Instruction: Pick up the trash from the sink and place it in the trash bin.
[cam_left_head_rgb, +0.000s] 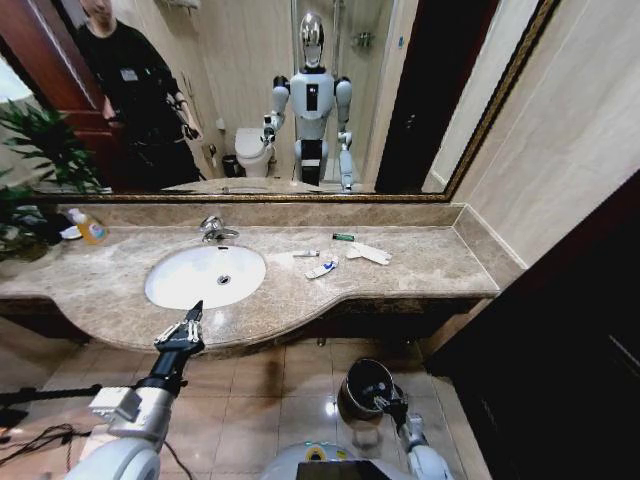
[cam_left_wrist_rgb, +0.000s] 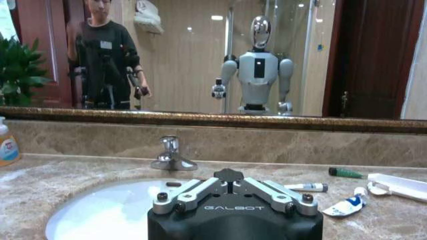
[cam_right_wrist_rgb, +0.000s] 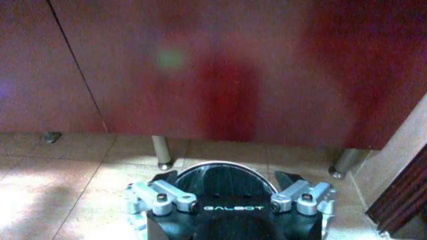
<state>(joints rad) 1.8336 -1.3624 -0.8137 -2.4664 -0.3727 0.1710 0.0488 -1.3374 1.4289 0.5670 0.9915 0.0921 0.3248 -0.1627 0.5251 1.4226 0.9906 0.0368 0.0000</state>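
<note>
The left gripper (cam_left_head_rgb: 190, 322) hangs over the front edge of the surface (cam_left_head_rgb: 420, 270), just in front of the sink (cam_left_head_rgb: 205, 276), with its jaws pressed together or nearly so; from the head view a thin gap between the tips cannot be ruled out. The basin looks bare apart from its drain. The trash sits on the brown marble past the sink's right side, toward the back edge: a small pale stick nearest the basin, a blue-marked white tube (cam_left_head_rgb: 321, 269) just in front of it, a tiny green piece (cam_left_head_rgb: 343, 237) close to the back edge, and a crumpled white wrapper (cam_left_head_rgb: 370, 254) furthest right.

From the left jaws these scraps lie forward and off to the right, beyond the basin's rim. In the left wrist view the blue-marked tube (cam_left_wrist_rgb: 343, 206) lies at a slant, its long axis running diagonally from the front edge toward the back right corner, so a grasp across its narrow width would probably want the wrist turned somewhat.

The right gripper (cam_right_wrist_rgb: 230, 200) is low by the floor, poised over the trash bin (cam_left_head_rgb: 366, 388), which stands on the tiles below the surface's front edge. Its jaws are spread wide on either side of the bin's rim (cam_right_wrist_rgb: 223, 167) and hold nothing. The left arm is well above the surface and clearly the nearer one to the scraps, while the right arm is well apart from them.
</note>
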